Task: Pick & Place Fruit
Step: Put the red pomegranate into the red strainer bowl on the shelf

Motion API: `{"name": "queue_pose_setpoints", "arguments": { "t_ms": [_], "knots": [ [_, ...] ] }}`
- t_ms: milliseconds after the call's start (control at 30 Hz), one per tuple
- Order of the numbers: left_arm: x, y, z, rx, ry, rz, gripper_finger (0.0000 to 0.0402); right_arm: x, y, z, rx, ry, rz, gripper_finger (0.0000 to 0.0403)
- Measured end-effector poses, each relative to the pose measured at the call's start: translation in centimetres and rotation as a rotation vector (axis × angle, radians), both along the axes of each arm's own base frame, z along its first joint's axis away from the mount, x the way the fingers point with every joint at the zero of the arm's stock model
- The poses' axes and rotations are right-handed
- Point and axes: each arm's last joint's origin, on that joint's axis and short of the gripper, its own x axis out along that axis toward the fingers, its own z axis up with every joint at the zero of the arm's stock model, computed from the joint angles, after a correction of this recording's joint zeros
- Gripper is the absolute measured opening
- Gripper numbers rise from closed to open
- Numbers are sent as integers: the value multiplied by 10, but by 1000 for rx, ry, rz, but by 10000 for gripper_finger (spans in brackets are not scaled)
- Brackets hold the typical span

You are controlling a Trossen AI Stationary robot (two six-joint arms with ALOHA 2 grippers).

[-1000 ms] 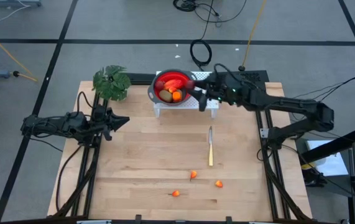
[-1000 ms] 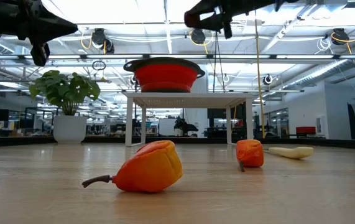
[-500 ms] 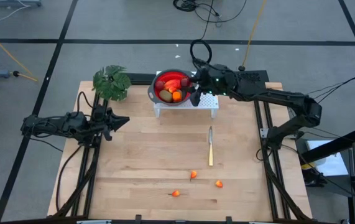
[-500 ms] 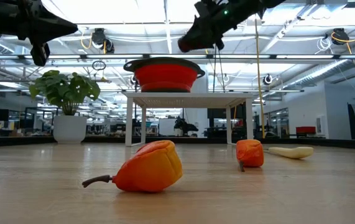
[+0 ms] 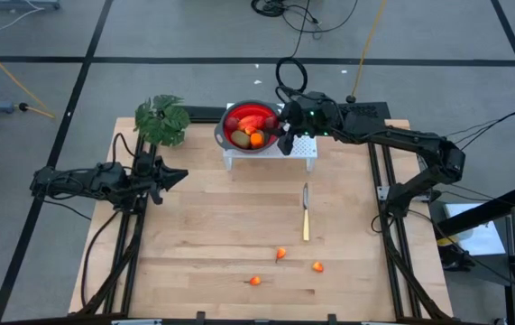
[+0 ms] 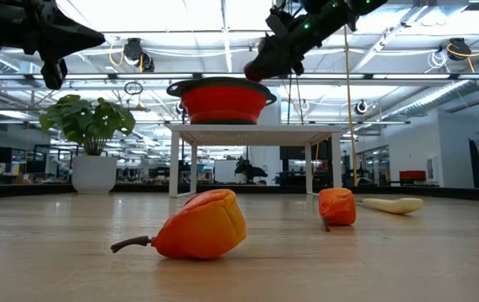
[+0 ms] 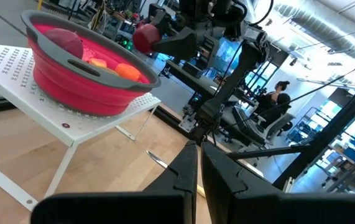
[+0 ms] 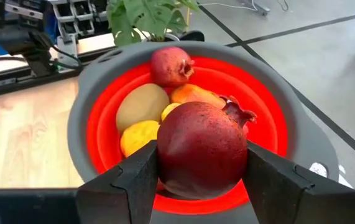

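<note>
Two matte black, angular jointed arms trail thin dark cables; the right arm (image 5: 392, 140) shows a small green light near its wrist.

- The left gripper (image 7: 197, 171) shows its fingers closed together over the wooden table (image 7: 102, 171).
- A red bowl (image 7: 84, 68) of fruit sits on a white stand (image 7: 71, 118).
- The right gripper (image 7: 155, 40) holds a dark-red fruit (image 7: 143, 37) beside the bowl's rim.

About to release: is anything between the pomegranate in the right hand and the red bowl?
Nothing visible. The right hand holds the pomegranate over the red bowl; only fruit already in the bowl lies under it.
</note>
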Motion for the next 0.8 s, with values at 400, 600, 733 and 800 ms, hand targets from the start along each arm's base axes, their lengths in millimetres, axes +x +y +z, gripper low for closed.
{"name": "queue_pose_setpoints", "arguments": {
  "t_ms": [400, 600, 733, 800],
  "knots": [
    [0, 0, 0, 1, 0, 0, 19, 1, 3, 0, -14, 2, 42, 201],
    [0, 1, 1, -18, -11, 32, 19, 2, 3, 1, -9, -5, 40, 201],
    [1, 4, 5, -77, -70, 146, 19, 2, 5, 0, -9, -5, 45, 201],
    [5, 4, 12, -60, -122, 165, 19, 4, 7, 0, -10, -5, 53, 201]
  ]
}}
